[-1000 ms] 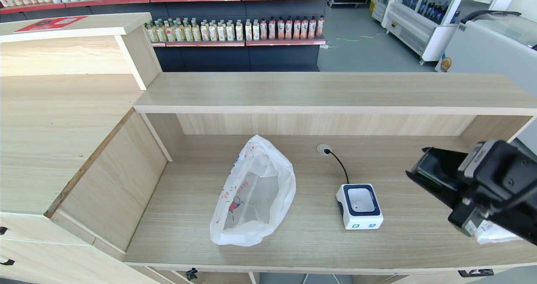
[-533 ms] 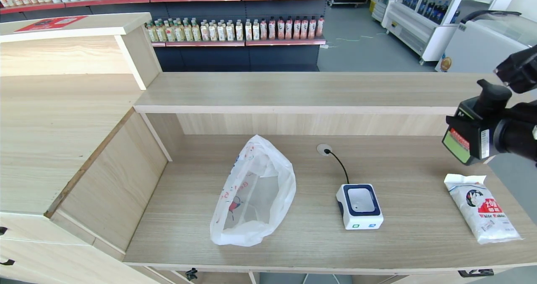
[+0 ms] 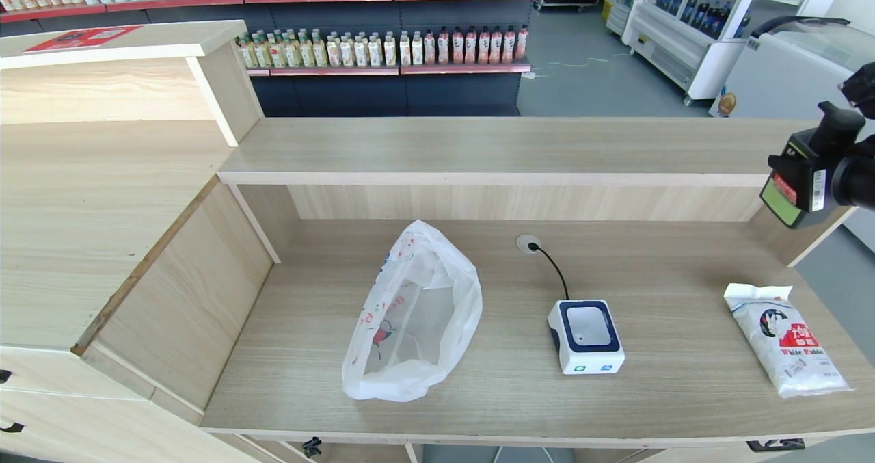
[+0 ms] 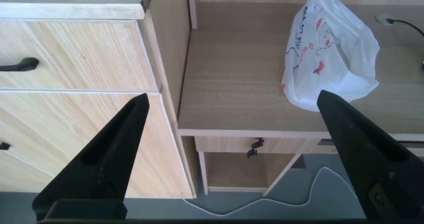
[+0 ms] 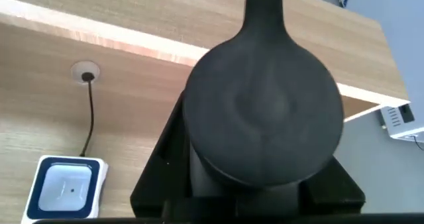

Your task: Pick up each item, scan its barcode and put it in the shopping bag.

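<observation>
A shop checkout counter of pale wood stands in front of aisles of bottled drinks. The right gripper hangs high at the far right edge, above and beyond the counter's right end. It is closed on a dark item: in its wrist view a dark rounded shape blocks the front, and it is the held item.

The left gripper is spread wide, empty, low at the near left by the drawer fronts.

Below the right gripper, at the near right, the candy packet lies flat. It is probably light, soft and slick, with loose contents that shift, so I would pinch it across its narrow width near the middle. Its barcode is not visible and is likely underneath.

The scanner sits at centre. Left of it the shopping bag lies slumped and flimsy, and its mouth is hard to make out.
</observation>
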Motion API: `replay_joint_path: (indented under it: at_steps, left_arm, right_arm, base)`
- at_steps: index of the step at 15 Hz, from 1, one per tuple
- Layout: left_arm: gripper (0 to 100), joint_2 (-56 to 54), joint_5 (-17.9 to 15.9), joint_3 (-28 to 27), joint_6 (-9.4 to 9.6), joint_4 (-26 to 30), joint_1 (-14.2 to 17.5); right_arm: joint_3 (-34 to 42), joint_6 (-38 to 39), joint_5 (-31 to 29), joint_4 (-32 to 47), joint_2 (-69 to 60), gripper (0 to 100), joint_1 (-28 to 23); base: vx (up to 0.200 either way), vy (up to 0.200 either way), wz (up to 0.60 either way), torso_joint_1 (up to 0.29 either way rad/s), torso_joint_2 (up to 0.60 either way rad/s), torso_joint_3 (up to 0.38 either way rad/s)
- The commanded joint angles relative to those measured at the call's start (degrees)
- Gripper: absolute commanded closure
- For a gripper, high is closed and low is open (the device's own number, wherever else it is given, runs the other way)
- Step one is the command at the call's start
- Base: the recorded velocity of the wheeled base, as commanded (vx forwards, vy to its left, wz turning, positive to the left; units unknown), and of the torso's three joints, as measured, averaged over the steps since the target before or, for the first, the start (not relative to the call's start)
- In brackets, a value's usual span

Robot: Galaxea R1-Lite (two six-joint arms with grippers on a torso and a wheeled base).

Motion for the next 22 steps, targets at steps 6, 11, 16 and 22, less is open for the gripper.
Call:
replay_joint_path:
  at_steps: [6,11,16,22]
  left_arm:
    - [0,0.0,-0.1,0.0,0.02,0.0,0.0]
    - [0,0.0,-0.1,0.0,0.02,0.0,0.0]
    - [0,0.0,-0.1,0.0,0.02,0.0,0.0]
    - [0,0.0,-0.1,0.0,0.02,0.0,0.0]
  right_arm:
    - [3.9,-3.4,13.3,3.2,-1.9,100,-1.9]
    - [4.2,-0.1,16.9,14.5,-3.6,100,3.6]
    - [5.2,8.3,33.2,18.5,-1.2,100,0.9]
    - [7.3,8.2,53.0,21.4,6.1,100,-13.9]
  base:
    - [0.000,0.000,0.20,-0.001,0.00,-0.001]
    - [0.000,0.000,0.60,0.002,0.00,0.003]
    - [0.000,0.000,0.24,-0.001,0.00,0.001]
    - [0.000,0.000,0.00,0.000,0.00,0.000]
